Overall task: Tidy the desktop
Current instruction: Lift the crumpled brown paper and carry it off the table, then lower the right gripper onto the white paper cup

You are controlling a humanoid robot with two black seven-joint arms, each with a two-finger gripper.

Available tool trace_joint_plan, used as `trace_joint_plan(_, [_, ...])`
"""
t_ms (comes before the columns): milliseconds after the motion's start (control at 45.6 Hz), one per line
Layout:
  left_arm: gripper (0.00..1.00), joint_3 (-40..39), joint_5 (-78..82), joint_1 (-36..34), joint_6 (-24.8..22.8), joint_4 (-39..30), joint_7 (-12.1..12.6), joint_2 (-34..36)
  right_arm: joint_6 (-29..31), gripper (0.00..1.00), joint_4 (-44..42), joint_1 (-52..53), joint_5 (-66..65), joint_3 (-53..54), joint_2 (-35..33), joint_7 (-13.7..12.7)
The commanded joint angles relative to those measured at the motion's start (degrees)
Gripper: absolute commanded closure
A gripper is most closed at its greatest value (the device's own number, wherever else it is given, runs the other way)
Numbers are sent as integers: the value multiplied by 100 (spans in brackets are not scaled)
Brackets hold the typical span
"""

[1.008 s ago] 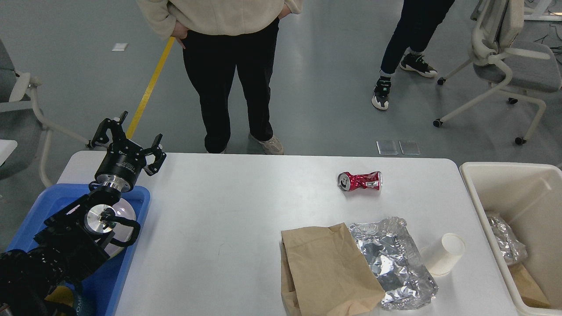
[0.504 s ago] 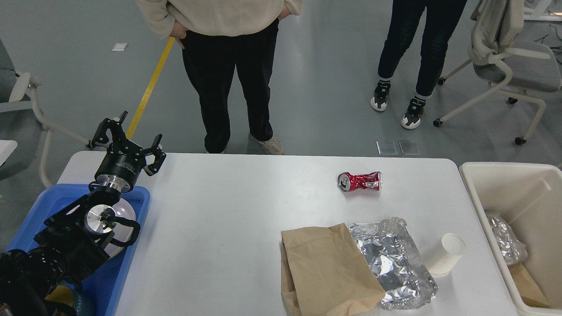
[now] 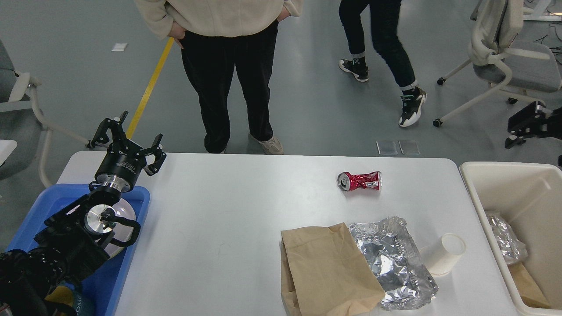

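Observation:
The white desktop point(image 3: 228, 206) carries a crushed red can point(image 3: 360, 181) at the far right, a brown paper bag point(image 3: 327, 267) lying flat near the front, a crumpled foil tray point(image 3: 393, 261) touching the bag's right side, and a tipped white paper cup point(image 3: 443, 254) right of the foil. My left gripper point(image 3: 127, 141) is open and empty, held above the desktop's far left corner. My right gripper point(image 3: 520, 125) shows as a dark part at the right edge, above the cream bin; its fingers cannot be told apart.
A blue tray point(image 3: 138, 210) at the left edge holds a white dish point(image 3: 125, 213) under my left arm. A cream bin point(image 3: 491, 206) at the right holds crumpled foil point(image 3: 507, 239) and brown paper. A person stands at the table's far edge; another walks behind. Office chairs stand at both sides.
My right arm has come into view at the right edge. The person in the background has walked to the left. My left arm and the things on the desktop have not moved.

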Motion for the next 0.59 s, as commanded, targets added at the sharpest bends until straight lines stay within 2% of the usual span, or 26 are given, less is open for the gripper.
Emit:
trace_joint_plan(0, [3,0,0,0,0,0,0,0,-1,0,128,-41,10,62,425,8])
trace_joint_plan(329, [3,0,0,0,0,0,0,0,-1,0,216,-1262,72,220,1330,26])
trace_joint_plan(570, [3,0,0,0,0,0,0,0,-1,0,146,-1983,72,290,1287,34])
